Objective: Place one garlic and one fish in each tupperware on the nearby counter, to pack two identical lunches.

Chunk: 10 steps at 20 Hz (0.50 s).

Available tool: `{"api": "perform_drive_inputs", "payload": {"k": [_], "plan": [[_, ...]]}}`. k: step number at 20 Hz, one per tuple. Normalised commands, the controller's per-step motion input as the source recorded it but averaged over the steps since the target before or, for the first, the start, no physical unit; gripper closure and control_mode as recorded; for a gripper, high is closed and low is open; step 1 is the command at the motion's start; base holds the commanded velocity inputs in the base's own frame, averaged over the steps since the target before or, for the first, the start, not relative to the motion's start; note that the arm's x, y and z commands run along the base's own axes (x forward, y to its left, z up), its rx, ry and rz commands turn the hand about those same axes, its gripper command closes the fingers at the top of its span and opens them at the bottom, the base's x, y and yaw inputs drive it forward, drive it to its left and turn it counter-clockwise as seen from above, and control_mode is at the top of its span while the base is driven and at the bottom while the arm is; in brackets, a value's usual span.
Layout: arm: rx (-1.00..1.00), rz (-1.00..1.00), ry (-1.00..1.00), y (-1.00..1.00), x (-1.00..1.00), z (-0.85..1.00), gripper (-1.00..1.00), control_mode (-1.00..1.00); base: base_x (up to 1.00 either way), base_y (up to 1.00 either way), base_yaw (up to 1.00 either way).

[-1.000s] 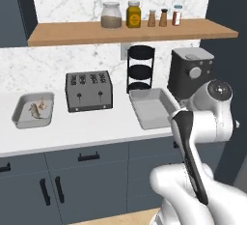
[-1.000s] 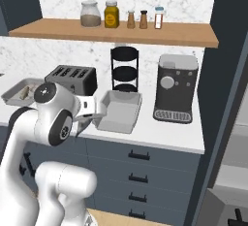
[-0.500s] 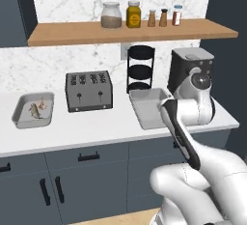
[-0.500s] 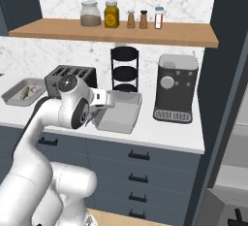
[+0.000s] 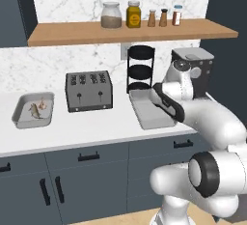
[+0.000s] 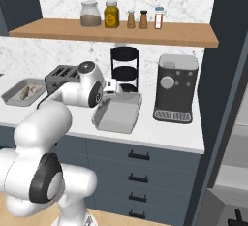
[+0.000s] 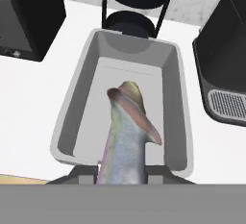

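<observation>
My gripper is shut on a grey-brown fish, which sticks out from between the fingers and hangs above the right tupperware. Nothing lies on that tray's floor. In the left base view my arm reaches over this tupperware on the white counter. The left tupperware holds another fish and a pinkish garlic. The right base view has the same two trays, the near one and the far one.
A dark toaster stands between the two trays. A black three-tier rack and a coffee machine stand close behind and right of the right tray. A wooden shelf with jars hangs above.
The arm has swung forward and down from near the base, bringing the hand with the fish over the right tupperware. The jaws stay shut.
</observation>
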Motion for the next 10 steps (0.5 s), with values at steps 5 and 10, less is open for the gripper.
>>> {"api": "perform_drive_inputs", "payload": {"k": [5,10], "plan": [[0.00,0.00,0.06,-0.02,0.95,-0.36,1.00,-1.00,0.00,0.00,0.00],[0.00,0.00,0.00,0.00,0.62,-0.59,1.00,-1.00,0.00,0.00,0.00]]}}
